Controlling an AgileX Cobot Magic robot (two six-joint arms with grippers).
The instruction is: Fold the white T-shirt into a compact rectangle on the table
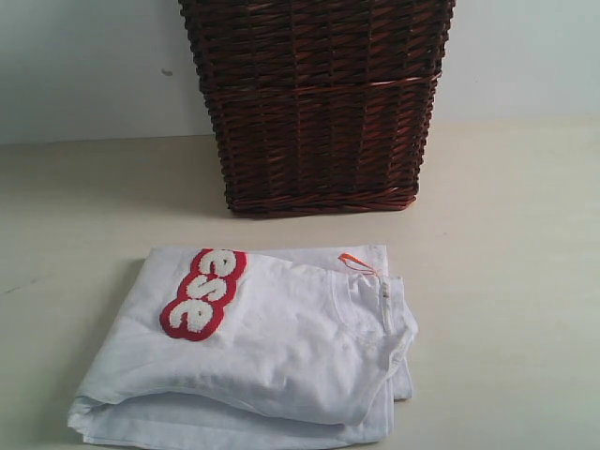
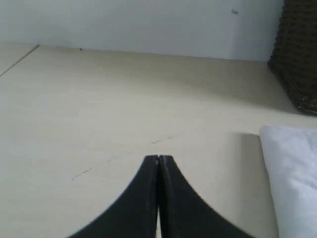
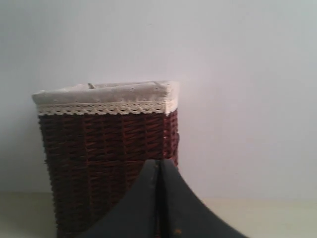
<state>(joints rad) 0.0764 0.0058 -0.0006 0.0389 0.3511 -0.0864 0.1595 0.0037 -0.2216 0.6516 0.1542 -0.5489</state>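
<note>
Cloth nearest me is the white T-shirt (image 1: 281, 347), lying on the table (image 1: 506, 281) in stacked layers. It is roughly rectangular, with the red-edged lettering (image 1: 203, 292) on top and the orange tag (image 1: 354, 263) at the far right corner. Folding looks essentially done to me; the near edges splay a little, so at most a tidy-up remains. My left gripper (image 2: 158, 159) is closed on nothing, over bare tabletop near the shirt's edge. My right gripper (image 3: 158, 163) is likewise closed and empty, facing the wicker basket (image 1: 319, 103) with its lace-trimmed liner (image 3: 104, 96), which stands beyond the shirt.
</note>
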